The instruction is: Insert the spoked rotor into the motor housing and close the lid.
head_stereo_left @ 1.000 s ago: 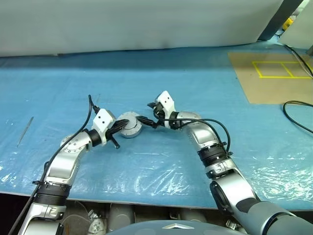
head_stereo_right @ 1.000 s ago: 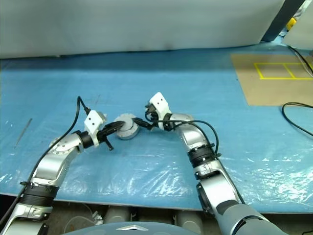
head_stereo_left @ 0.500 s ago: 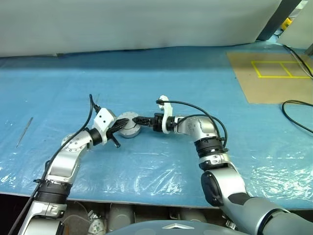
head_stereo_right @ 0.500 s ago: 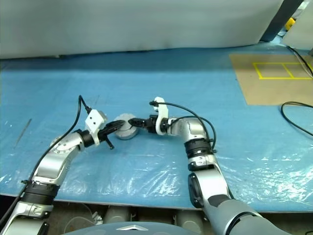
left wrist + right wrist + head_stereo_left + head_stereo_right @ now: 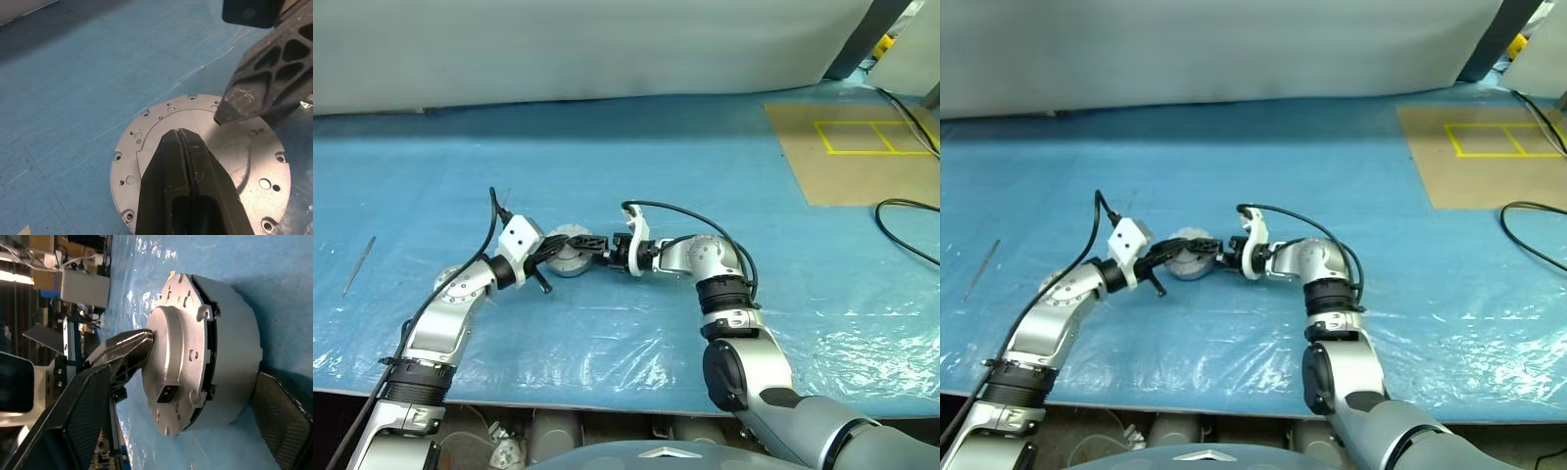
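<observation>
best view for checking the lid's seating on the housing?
Right wrist view: the lid and the seam along the motor housing show side-on. Left wrist view gives only the lid's top face; the eye views show it small between both tools.

A blue plastic sheet (image 5: 636, 166) covers the table from the near edge to the far edge, wrinkled and glossy along its near edge. A pale grey backdrop (image 5: 587, 44) stands along the table's far edge. At the far right corner lies a brown cardboard panel (image 5: 862, 171) marked with yellow tape lines (image 5: 871, 137) forming rectangles. A black cable (image 5: 906, 227) loops over the sheet at the right edge, just on the near side of the cardboard. Near the left edge a thin pale strip (image 5: 360, 264) lies flat on the sheet, slanted, well apart from everything else. A yellow object (image 5: 886, 44) shows beyond the far right corner, too small to identify.
</observation>
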